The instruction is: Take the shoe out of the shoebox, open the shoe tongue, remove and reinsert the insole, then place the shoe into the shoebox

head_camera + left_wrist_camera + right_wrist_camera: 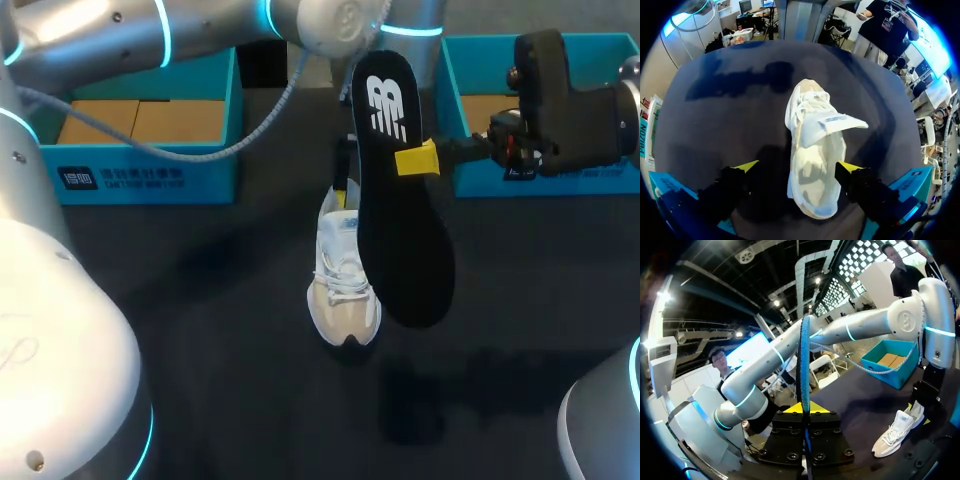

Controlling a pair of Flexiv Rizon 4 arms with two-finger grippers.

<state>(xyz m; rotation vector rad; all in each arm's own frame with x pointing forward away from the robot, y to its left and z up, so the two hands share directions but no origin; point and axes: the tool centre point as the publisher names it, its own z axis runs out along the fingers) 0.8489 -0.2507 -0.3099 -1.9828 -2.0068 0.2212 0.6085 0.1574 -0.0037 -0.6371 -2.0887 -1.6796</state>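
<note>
White sneaker point(815, 150) upright on dark table point(730, 110), tongue lifted. Left gripper point(799, 167) straddling the heel end, fingers apart. Black insole point(400, 230) aloft above sneaker, clamped edge-on between right gripper point(805, 409) fingers.

Head camera high above the table point(200, 320); left wrist close over the shoe point(815, 165); right wrist level, farther; shoe shared.
</note>
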